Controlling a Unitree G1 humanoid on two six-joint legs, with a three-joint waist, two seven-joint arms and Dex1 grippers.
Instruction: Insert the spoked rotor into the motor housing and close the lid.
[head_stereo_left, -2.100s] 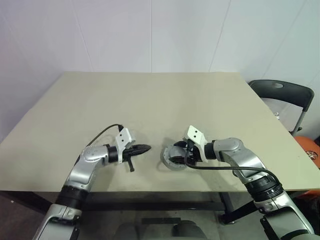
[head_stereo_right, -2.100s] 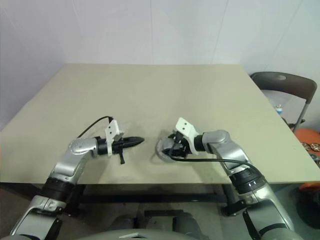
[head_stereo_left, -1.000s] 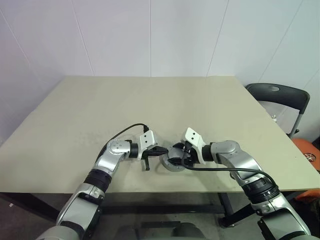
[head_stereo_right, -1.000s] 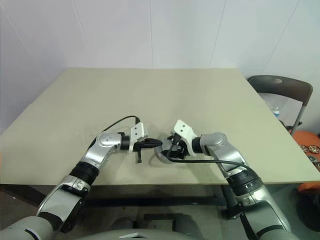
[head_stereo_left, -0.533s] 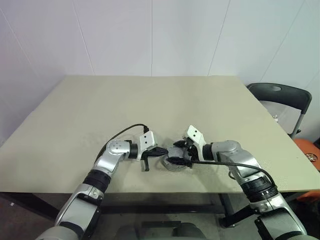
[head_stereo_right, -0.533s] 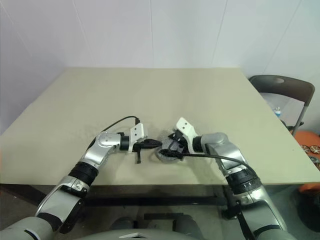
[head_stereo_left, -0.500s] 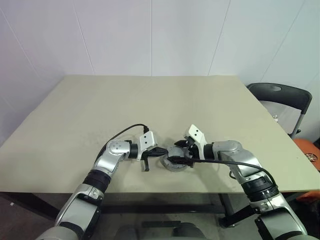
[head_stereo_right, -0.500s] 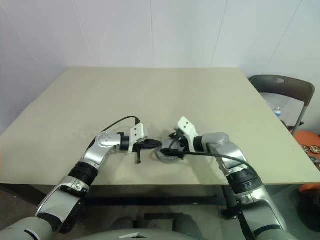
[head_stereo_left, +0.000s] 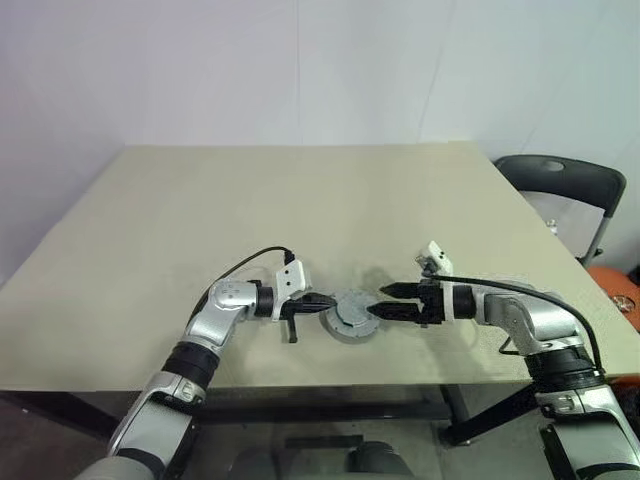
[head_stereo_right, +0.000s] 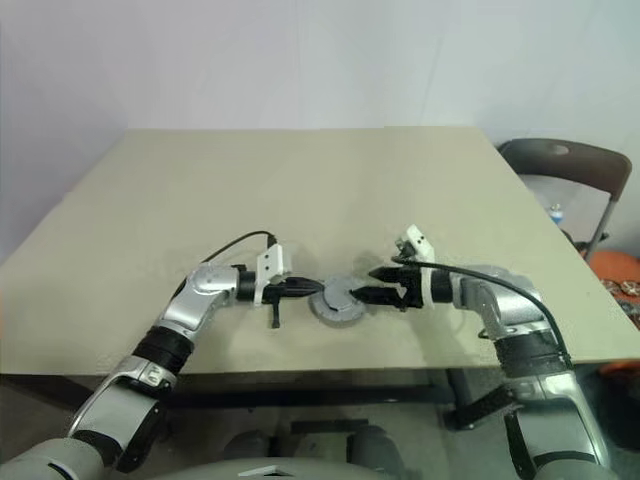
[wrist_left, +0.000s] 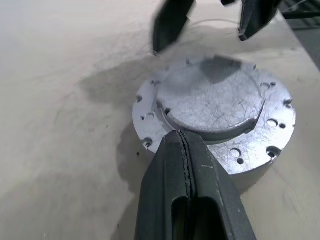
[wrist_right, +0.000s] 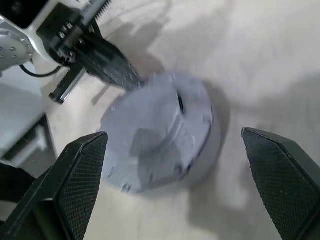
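Looking down from the head, left eye: motor housing (head_stereo_left: 353, 317) sits near the front edge of the table (head_stereo_left: 300, 200), lid on, a grey round assembly with a raised cap. No spoked rotor to be seen; presumably inside, cannot confirm. Left gripper (head_stereo_left: 322, 303) has its fingers clenched together, empty, tip at the housing's left rim. Right gripper (head_stereo_left: 385, 302) is just beside the right rim, jaws released wide, grasping nothing. A chair (head_stereo_left: 560, 185) stands off the table's right corner.

Right eye: same layout, housing between the 2 grippers.

Left wrist: the closed fingers (wrist_left: 187, 185) appear to press the housing's flange (wrist_left: 150, 127); cap looks level, screw holes around the rim. The 2 dark tips beyond the housing belong to the other gripper.

Right wrist: 2 fingers (wrist_right: 75, 175) spread either side of the housing, neither touching it.

Risks, as judged: lid may be seated but not locked; pulling the left tip away sideways could drag or tip the housing. With the right jaws apart nothing braces the far side, so a push from the left could slide it.
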